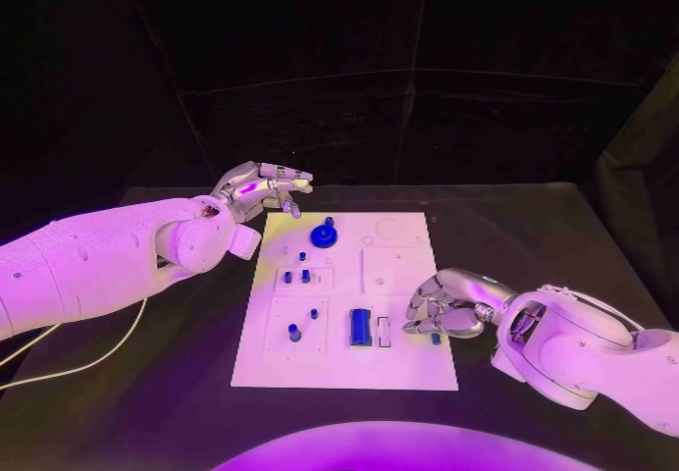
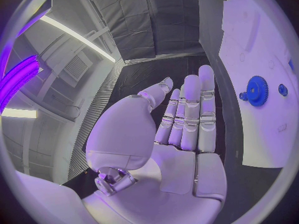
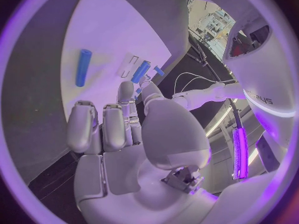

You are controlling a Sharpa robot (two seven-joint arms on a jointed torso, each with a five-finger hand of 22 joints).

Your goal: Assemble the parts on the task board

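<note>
Here, one task board [image 1: 396,294], one blue gear [image 1: 326,235], two hands apart.

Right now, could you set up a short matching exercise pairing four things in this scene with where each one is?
Things:
1. blue gear
2. blue cylinder
3. left hand
4. right hand

Places:
A. over the task board's right edge, near end
B. lying on the board's near half, near its middle
C. on the board's far end
D. off the board, beyond its far left corner

Pairs: 1-C, 2-B, 3-D, 4-A
</note>
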